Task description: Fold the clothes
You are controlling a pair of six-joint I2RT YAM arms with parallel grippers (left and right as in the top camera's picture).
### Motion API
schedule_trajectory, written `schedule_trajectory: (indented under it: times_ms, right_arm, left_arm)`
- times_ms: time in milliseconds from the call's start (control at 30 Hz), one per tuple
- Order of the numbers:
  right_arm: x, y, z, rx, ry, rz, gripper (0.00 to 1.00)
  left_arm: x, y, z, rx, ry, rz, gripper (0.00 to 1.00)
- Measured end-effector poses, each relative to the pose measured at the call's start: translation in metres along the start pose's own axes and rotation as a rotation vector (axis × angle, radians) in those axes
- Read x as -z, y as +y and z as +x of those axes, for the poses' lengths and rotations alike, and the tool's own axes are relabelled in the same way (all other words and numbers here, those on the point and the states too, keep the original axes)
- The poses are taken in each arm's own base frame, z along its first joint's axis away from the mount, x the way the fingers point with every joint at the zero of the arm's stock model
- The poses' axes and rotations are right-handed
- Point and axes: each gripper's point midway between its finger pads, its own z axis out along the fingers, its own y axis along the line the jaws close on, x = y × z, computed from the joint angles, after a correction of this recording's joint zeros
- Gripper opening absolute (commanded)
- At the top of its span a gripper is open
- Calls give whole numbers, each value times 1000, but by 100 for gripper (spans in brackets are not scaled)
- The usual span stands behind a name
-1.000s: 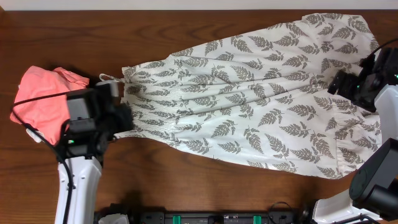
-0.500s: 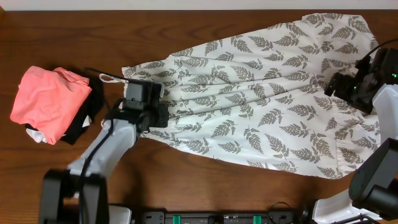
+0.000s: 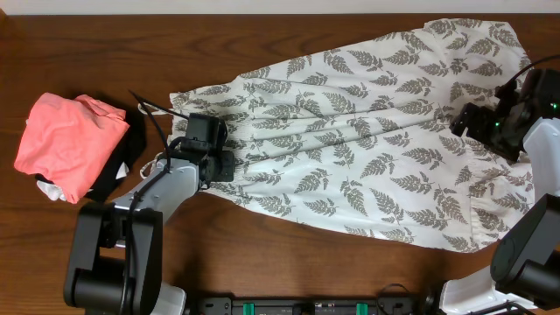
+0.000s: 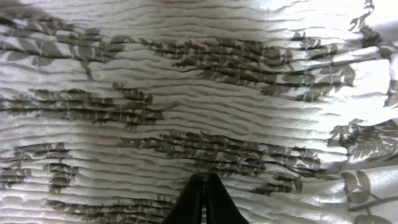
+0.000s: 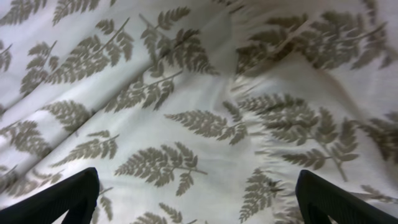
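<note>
- Far left of the overhead frame: a folded salmon-pink garment [image 3: 68,140] lies on a black cloth [image 3: 122,168] on the wooden table [image 3: 87,52].
- Left of centre: the left gripper [image 4: 203,194] is at the gathered, ribbed top end of the clothes [image 3: 350,149]. Its fingers are pressed together, and I cannot tell whether any fabric is pinched between them.
- Centre to right: the clothes lie spread out, with the narrow strap end at left and the wide hem at right.
- Right edge: the right gripper [image 5: 199,202] is above the hem area, jaws spread wide and holding nothing.
</note>
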Motion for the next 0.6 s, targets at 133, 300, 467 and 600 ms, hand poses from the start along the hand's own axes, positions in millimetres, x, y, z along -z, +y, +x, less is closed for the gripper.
schedule_trajectory:
  times_ms: [133, 300, 467, 600]
  right_arm:
    - [0, 4, 8, -7, 34, -23, 99]
    - [1, 6, 17, -15, 70, -38, 99]
    - [2, 9, 28, -26, 115, -53, 99]
    - [5, 8, 48, -46, 196, -50, 99]
  left_arm:
    - [1, 13, -1, 37, 3, -14, 6]
    - [3, 43, -1, 132, 7, -51, 6]
    - [6, 68, 2, 209, 16, -83, 6]
    - [7, 76, 3, 250, 17, -91, 6]
